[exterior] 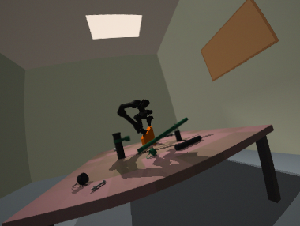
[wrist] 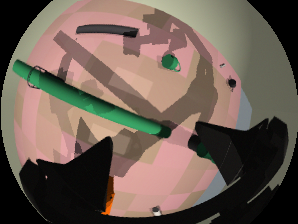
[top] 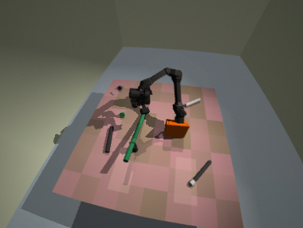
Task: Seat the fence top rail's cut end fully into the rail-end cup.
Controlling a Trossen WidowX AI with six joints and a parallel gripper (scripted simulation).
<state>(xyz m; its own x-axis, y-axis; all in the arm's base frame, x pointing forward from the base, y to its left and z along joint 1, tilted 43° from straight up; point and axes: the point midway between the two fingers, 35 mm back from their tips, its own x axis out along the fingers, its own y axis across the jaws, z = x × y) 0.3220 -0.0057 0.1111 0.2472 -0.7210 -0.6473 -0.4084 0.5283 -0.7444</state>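
The green rail (top: 137, 131) (exterior: 163, 134) (wrist: 90, 101) slopes down towards the big post; its dark cut end is low and apart from the post. The rail's far part passes over the short post (top: 135, 148) (exterior: 178, 133), where the thin loop (wrist: 36, 77) surrounds it. The black big post (top: 144, 111) (exterior: 120, 152) (wrist: 194, 142) stands upright. The green rail-end cup (exterior: 126, 138) (wrist: 202, 150) is high on it, above the rail's cut end, and partly behind a finger in the wrist view. My gripper (wrist: 154, 133) is open and empty above the rail's cut end, touching nothing that I can see.
The orange block (top: 176, 129) (exterior: 148, 136) is at the arm's base. A dark bar (top: 109, 139) (exterior: 188, 143) (wrist: 107, 30) lies beside the rail. A green loop cap (top: 122, 115) (exterior: 152, 151) (wrist: 170, 62) and black round cap (top: 120, 88) (exterior: 82, 178) (wrist: 232, 83) lie on the table.
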